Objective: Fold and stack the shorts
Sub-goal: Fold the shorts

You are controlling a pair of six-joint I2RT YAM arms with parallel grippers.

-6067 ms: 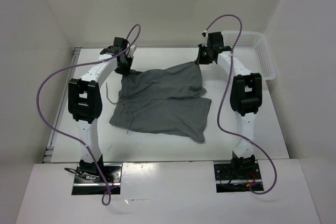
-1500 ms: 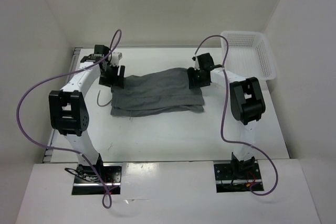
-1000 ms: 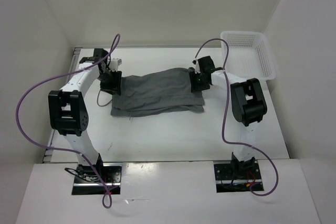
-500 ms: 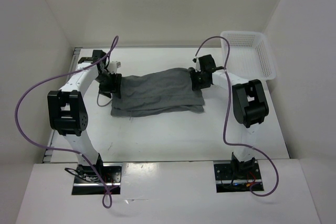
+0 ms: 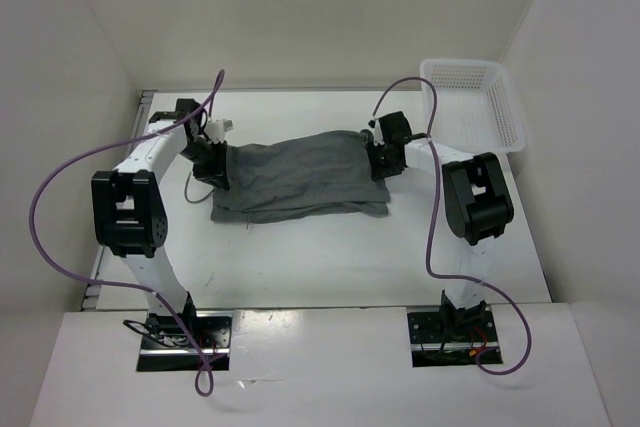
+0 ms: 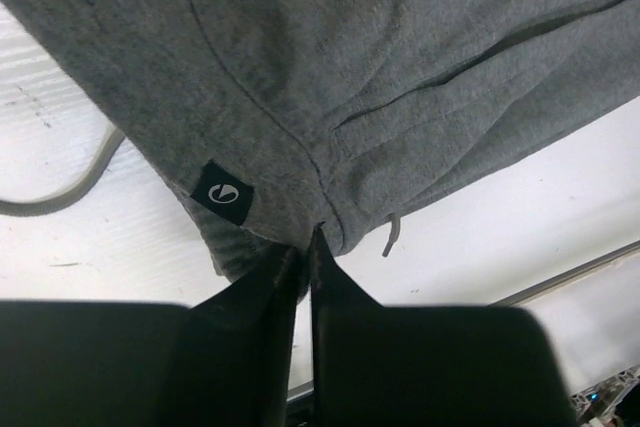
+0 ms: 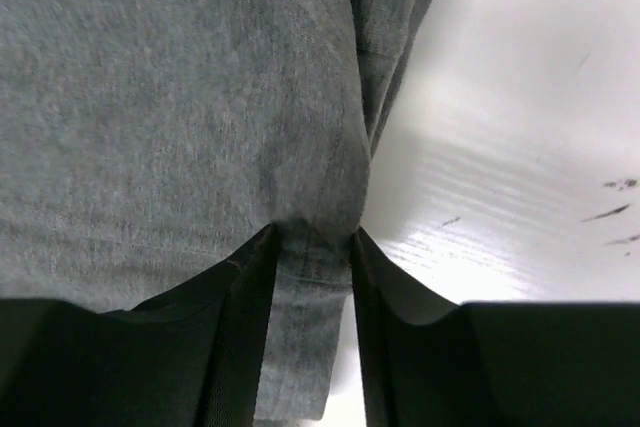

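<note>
Top external view: the grey shorts [image 5: 300, 175] lie folded into a flat band on the far half of the white table [image 5: 320, 257]. Their long axis runs left to right, with the right end slightly farther away. The left gripper [image 5: 212, 169] sits at the left end, its fingers nearly together and pinching the hem beside a small black label [image 6: 222, 192]. The right gripper [image 5: 381, 162] sits at the right end, its fingers narrowly apart with a fold of cloth filling the gap. A drawstring [image 6: 60, 197] trails to the left. A white mesh basket [image 5: 505, 117] stands apart at the far right.
</note>
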